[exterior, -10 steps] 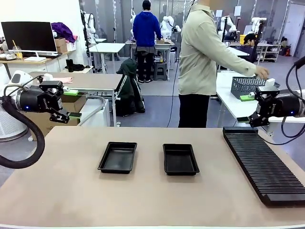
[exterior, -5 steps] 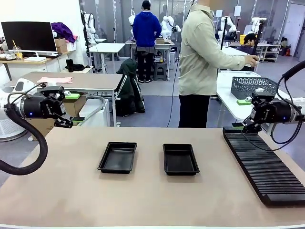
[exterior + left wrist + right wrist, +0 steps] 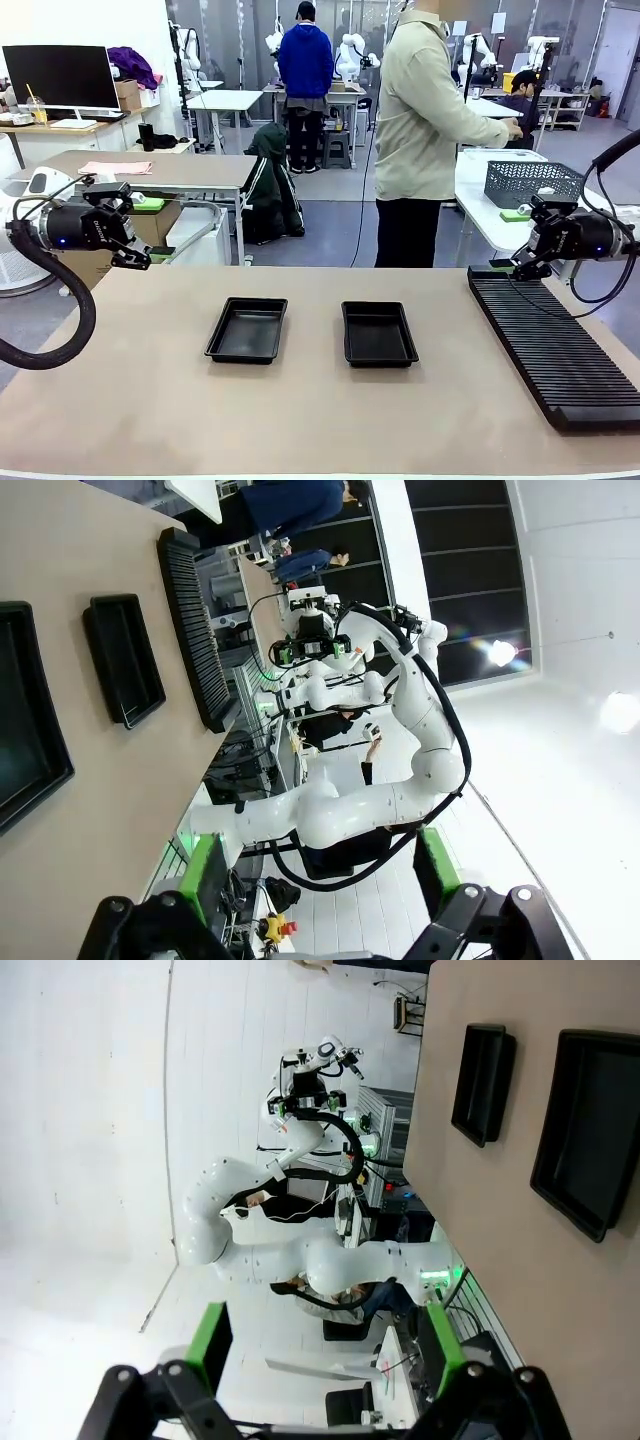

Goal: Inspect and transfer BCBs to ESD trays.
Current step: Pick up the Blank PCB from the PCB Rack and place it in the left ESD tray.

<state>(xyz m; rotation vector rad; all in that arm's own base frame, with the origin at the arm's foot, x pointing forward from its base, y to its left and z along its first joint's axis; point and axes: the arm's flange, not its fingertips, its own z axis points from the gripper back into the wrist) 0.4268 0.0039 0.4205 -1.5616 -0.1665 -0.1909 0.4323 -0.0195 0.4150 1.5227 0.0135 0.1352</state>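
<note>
Ok so the two trays, left one (image 3: 247, 329) and right one (image 3: 379, 333), are sitting flat in the middle of the tan surface (image 3: 300, 420). They're side by side with a gap between them, not touching. Each one has its long axis running from the robot's side toward the far side, short ends facing the robot and the person. You can see the black floor of both.

Off to the right, well apart from the right tray, is a long black ribbed rack (image 3: 555, 345). It lies the same way, long axis parallel to the trays.

The right pincer (image 3: 512, 266) hangs just by the far end of that rack, fingers about level and toward the middle. I can't tell if it actually touches. The left pincer (image 3: 140, 258) hovers past the far left corner of the surface, well away from the trays, fingers pointing about level to the right. In both wrist views the green pads (image 3: 203, 880) are spread wide with nothing gripped, so both are released.

A person in a beige jacket (image 3: 425, 130) stands at the far side, turned toward a white table that has a mesh basket (image 3: 533, 182) on it.
</note>
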